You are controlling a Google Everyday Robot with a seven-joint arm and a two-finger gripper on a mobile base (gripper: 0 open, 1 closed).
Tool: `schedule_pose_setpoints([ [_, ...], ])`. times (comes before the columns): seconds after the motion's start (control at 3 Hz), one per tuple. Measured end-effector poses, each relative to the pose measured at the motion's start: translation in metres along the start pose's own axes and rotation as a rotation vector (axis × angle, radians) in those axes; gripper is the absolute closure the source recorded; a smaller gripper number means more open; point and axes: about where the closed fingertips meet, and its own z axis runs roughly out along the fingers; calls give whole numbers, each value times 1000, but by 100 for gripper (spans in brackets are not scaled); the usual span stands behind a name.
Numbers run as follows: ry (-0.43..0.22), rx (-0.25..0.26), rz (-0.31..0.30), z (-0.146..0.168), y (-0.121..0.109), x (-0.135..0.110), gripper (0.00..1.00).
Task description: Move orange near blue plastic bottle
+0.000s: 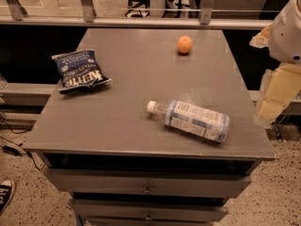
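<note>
The orange [184,44] sits alone on the grey table top [131,79], towards the far right. The blue plastic bottle [192,120] lies on its side near the front right, its white cap pointing left. The orange is well apart from it, farther back. My gripper [272,97] hangs beyond the table's right edge, to the right of the bottle and touching neither thing. The white arm [290,29] shows above it at the right border.
A dark blue chip bag [80,70] lies on the table's left side. The table has drawers below its front edge [148,189]. A rail and glass [141,20] run behind it. A shoe [5,194] is on the floor at the lower left.
</note>
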Motion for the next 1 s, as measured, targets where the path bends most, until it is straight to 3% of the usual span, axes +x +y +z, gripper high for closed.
schedule_pose_setpoints([
  [0.33,0,0,0,0,0,0,0],
  [0.67,-44,36,16,15,-25,-2,0],
  [1.0,-140,80,64,40,-70,-2,0],
])
